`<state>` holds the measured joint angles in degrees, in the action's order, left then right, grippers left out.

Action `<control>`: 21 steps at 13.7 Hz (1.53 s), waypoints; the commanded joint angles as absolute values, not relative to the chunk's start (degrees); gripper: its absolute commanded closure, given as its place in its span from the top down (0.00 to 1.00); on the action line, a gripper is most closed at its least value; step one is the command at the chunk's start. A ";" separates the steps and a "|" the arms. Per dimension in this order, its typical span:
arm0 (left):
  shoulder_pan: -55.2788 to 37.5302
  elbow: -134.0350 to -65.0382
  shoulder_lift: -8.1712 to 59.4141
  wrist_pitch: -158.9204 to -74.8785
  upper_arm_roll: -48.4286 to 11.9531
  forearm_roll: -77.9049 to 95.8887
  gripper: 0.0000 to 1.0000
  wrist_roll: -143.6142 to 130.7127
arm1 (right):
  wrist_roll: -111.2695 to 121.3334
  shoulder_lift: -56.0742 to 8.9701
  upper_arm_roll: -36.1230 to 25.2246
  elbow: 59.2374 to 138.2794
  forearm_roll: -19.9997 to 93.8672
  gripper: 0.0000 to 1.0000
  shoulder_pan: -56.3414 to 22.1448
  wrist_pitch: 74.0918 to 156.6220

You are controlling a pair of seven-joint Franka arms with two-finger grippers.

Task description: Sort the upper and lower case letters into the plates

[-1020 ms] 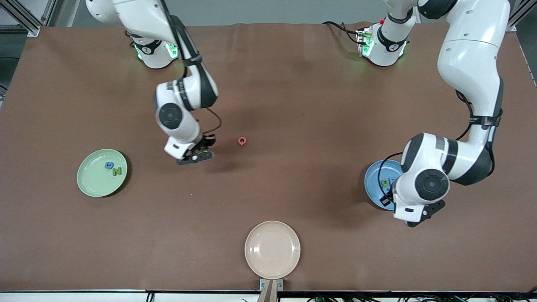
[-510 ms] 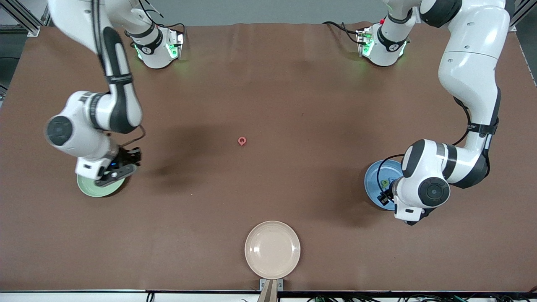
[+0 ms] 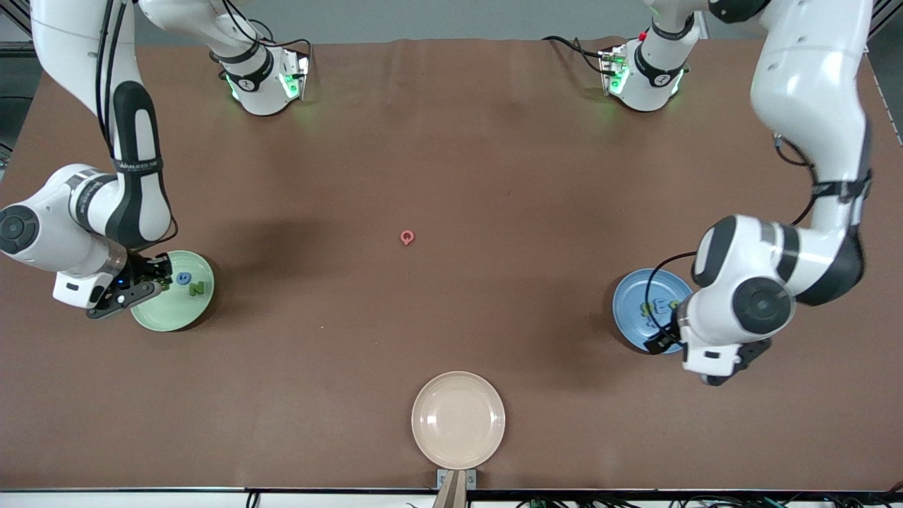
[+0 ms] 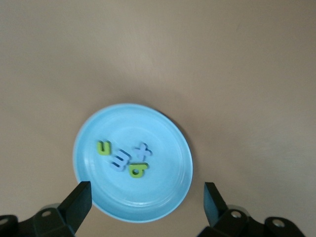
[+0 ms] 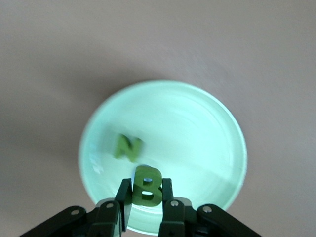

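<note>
Right gripper (image 3: 152, 282) is up over the rim of the pale green plate (image 3: 156, 316) at the right arm's end of the table, fingers pinching the green B (image 5: 146, 186), which stands upright between the pads in the right wrist view. On that plate lie the blue G (image 3: 183, 279) and green N (image 3: 197, 288), just beside each other; in the right wrist view the N is blurred and the G is mostly hidden behind the held B. Pink-red Q (image 3: 407, 237) lies alone on the brown table (image 3: 451, 141) about mid-table, well apart from every plate. Cream-beige plate (image 3: 458, 420) sits at the table edge nearest the front camera, nothing on it. Medium blue plate (image 3: 638, 296) sits at the left arm's end of the table and holds four letters bunched together: green u (image 4: 103, 147), blue m (image 4: 120, 160), blue x (image 4: 142, 151), green b (image 4: 138, 171), the m touching or nearly touching the b and x, can't tell which. Left gripper (image 4: 145, 205) is over the blue plate's edge, fingers spread wide with nothing between them; from the front its wrist covers part of the plate, and the letters there are only partly visible.
</note>
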<state>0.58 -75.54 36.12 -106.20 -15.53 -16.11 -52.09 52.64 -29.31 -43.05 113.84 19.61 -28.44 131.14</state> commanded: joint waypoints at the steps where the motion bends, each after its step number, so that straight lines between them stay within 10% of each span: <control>1: 1.75 -77.34 27.88 -102.23 -15.12 -16.17 1.00 -50.54 | 55.63 -32.17 -40.53 112.85 20.74 0.13 -24.45 133.76; 8: 6.67 -77.34 19.70 -97.56 -15.56 -12.84 1.00 -33.00 | 55.81 -34.71 -31.64 112.85 20.74 0.20 -14.94 136.23; 10: 9.04 -77.26 18.29 -96.16 -15.82 -11.43 1.00 -23.69 | 55.81 -34.72 -31.64 112.85 20.74 0.44 -15.12 136.14; 12: 10.10 -77.17 16.71 -93.70 -15.38 -9.76 1.00 -16.11 | 55.46 -34.37 -31.64 112.76 20.92 1.00 -15.03 135.88; 16: 12.40 -77.25 11.71 -93.52 -14.95 -5.99 1.00 -12.85 | 54.67 -27.28 -31.55 111.97 20.92 1.00 -16.34 128.79; 21: 0.99 -79.88 5.99 -89.74 1.12 -0.27 1.00 -8.36 | 30.81 -18.56 -32.17 112.32 20.13 1.00 -27.49 116.21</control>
<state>5.36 -76.31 9.15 -90.26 -3.47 -2.36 -9.74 38.74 -22.30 -31.93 109.78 20.24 -23.40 118.35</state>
